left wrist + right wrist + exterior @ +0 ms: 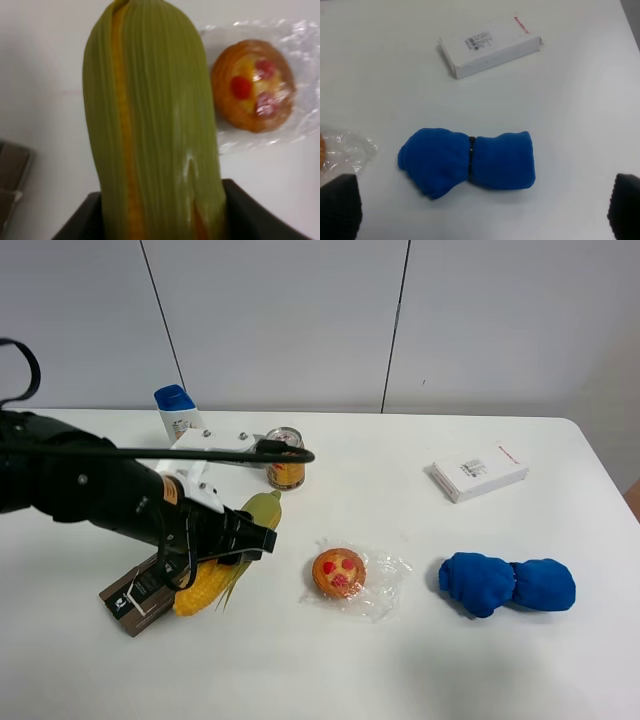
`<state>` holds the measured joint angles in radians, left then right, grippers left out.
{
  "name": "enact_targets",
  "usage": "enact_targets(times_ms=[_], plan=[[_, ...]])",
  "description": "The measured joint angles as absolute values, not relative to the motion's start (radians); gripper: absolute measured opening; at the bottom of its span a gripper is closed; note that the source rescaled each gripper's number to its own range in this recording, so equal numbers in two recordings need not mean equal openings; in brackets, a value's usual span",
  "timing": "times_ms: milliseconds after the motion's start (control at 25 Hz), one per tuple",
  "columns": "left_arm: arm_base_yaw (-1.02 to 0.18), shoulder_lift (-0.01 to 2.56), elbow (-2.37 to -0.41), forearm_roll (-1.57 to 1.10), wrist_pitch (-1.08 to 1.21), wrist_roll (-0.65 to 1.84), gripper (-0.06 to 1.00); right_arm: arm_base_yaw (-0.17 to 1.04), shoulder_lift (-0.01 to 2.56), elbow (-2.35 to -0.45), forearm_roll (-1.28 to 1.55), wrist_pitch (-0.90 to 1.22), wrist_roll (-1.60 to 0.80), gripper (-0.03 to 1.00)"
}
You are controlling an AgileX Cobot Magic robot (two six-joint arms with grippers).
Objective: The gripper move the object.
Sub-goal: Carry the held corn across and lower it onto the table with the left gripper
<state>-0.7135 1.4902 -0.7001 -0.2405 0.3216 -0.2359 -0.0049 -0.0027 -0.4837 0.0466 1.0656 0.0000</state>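
Note:
The ear of corn is held slanted above the white table at the left, with its yellow kernel end by a brown box and its green husk tip pointing toward the can. My left gripper is down over its middle. In the left wrist view the husk fills the frame, and dark fingers press on both sides of it, so the left gripper is shut on the corn. My right gripper is open and empty above the blue cloth. It does not show in the exterior view.
An orange-gold can stands behind the corn. A wrapped round pastry lies right of it. A brown box lies on the table below the corn's yellow end. There is also a blue-capped white bottle, a white box and a blue rolled cloth.

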Motion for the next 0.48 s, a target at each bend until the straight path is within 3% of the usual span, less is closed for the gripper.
enact_targets(times_ms=[240, 480], plan=[[-0.734, 1.489, -0.609, -0.241, 0.288, -0.233, 0.03, -0.005, -0.003, -0.484, 0.047, 1.066, 0.0, 1.0], [-0.802, 1.489, -0.605, -0.247, 0.244, -0.066, 0.03, -0.005, -0.003, -0.484, 0.047, 1.066, 0.0, 1.0]])
